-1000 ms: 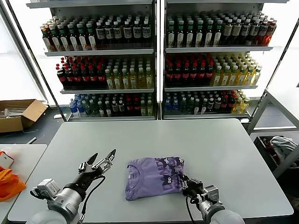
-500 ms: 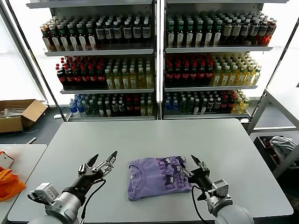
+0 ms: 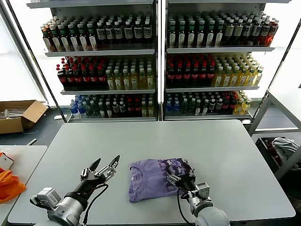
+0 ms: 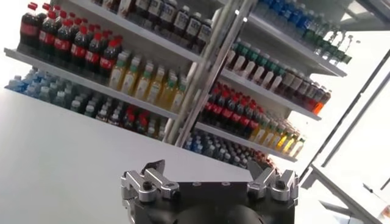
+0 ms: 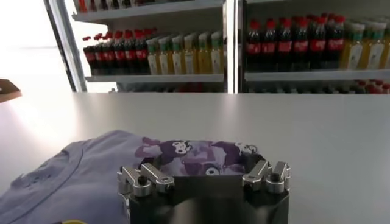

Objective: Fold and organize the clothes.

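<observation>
A folded lavender T-shirt point(image 3: 154, 179) lies on the grey table point(image 3: 216, 146). The right gripper point(image 3: 181, 177) sits over its printed right edge, jaws apart, gripping nothing. The left gripper point(image 3: 104, 166) hovers beside the shirt, jaws apart.

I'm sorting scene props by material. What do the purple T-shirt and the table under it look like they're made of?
T-shirt: thin soft knit, likely cotton jersey; it lies folded with rounded, limp edges, matte lavender, with a dark purple and white print. Table: smooth, hard pale grey top, probably laminate or coated board; it shows a faint sheen in the right wrist view, no grain.
</observation>
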Tool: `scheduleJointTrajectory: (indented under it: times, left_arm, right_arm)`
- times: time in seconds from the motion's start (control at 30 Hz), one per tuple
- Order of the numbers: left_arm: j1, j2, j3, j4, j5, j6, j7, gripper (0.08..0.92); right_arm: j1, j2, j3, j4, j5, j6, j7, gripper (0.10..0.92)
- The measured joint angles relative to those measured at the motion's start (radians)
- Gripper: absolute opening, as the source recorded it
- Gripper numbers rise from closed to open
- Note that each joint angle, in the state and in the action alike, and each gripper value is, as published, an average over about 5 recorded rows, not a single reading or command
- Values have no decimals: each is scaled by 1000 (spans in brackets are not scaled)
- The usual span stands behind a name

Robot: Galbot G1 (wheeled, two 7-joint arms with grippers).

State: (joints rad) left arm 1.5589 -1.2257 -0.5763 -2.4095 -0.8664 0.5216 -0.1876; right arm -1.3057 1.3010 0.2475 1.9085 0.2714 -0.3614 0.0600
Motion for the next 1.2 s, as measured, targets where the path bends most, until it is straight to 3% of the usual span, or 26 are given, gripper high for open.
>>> scheduleJointTrajectory:
  times: [0.63, 1.2]
  left_arm:
    - [-1, 2, 13, -5, 14, 0, 12, 822]
    - [25, -22, -1, -29, 39, -7, 18, 823]
  right_arm:
    - [18, 40, -98, 111, -25, 25, 53, 823]
    - [100, 193, -228, -127, -96, 3, 206, 823]
